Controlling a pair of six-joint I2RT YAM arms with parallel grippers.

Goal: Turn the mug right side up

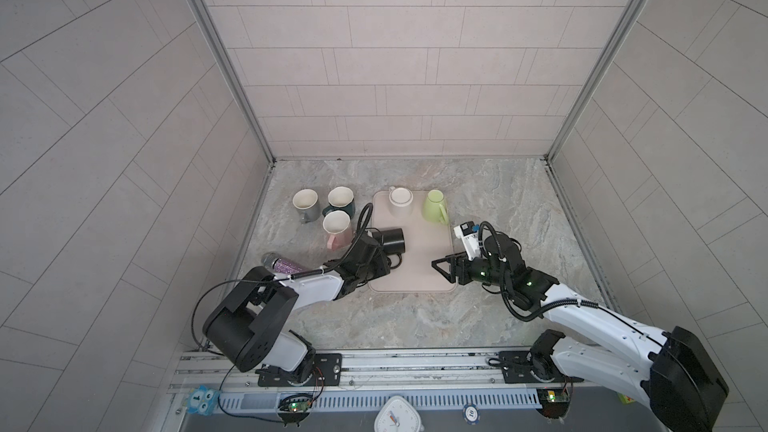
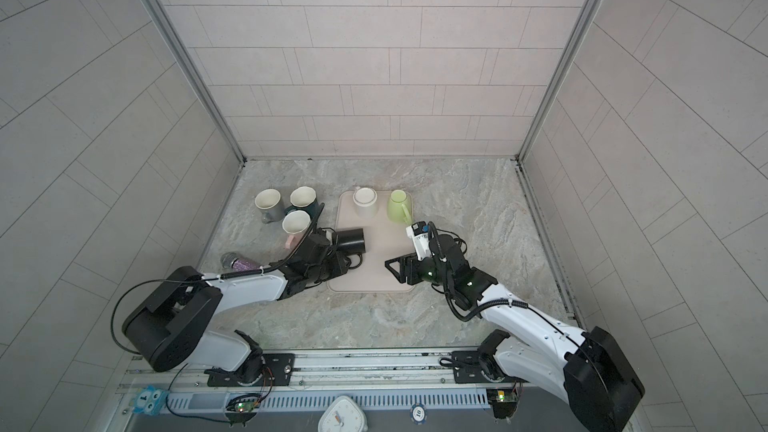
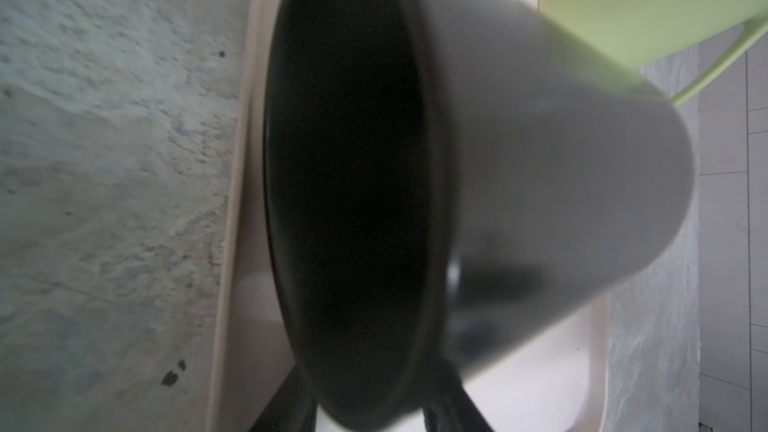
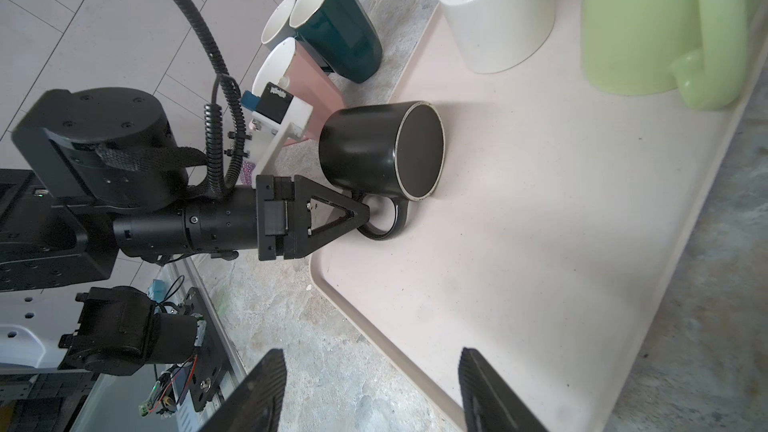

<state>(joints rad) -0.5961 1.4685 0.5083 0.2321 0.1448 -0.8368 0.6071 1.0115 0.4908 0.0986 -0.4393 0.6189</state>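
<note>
A black mug (image 1: 392, 238) (image 2: 351, 239) (image 4: 374, 147) lies on its side at the left edge of the beige tray (image 1: 424, 272) (image 4: 540, 243). Its mouth faces left and its handle points toward the near side. My left gripper (image 1: 384, 263) (image 2: 347, 263) (image 4: 361, 214) is at that handle. In the left wrist view the mug (image 3: 540, 180) fills the frame. There the left gripper (image 3: 370, 401) has a dark finger on each side of the rim, and contact is too blurred to judge. My right gripper (image 1: 440, 268) (image 4: 370, 367) hangs open over the tray's near right part and holds nothing.
A white mug (image 1: 401, 201) and a green mug (image 1: 435, 206) stand upside down at the tray's far end. Grey (image 1: 306, 204), teal (image 1: 340, 201) and pink (image 1: 337, 228) mugs stand upright left of the tray. A glittery microphone (image 1: 280, 263) lies by the left arm. Walls enclose the counter.
</note>
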